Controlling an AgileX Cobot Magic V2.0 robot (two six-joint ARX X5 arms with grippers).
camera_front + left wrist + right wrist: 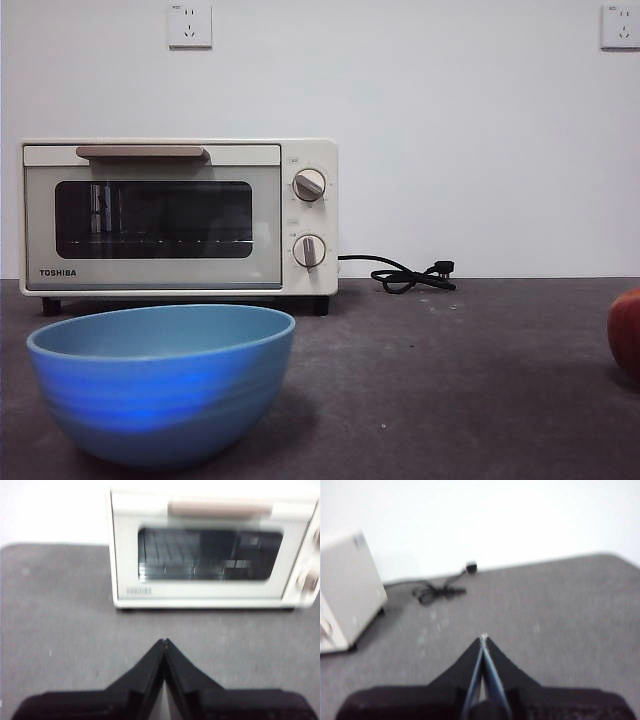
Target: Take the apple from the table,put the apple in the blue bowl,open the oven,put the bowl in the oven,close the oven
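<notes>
Frame edge crops what looks like apple (626, 333).

Behind everything we see a plain white wall (450, 120). Two white wall sockets are mounted high on it: one wall socket (190, 25) towards the left, the other wall socket (620, 26) at the right edge, partly cut off by the frame.
</notes>
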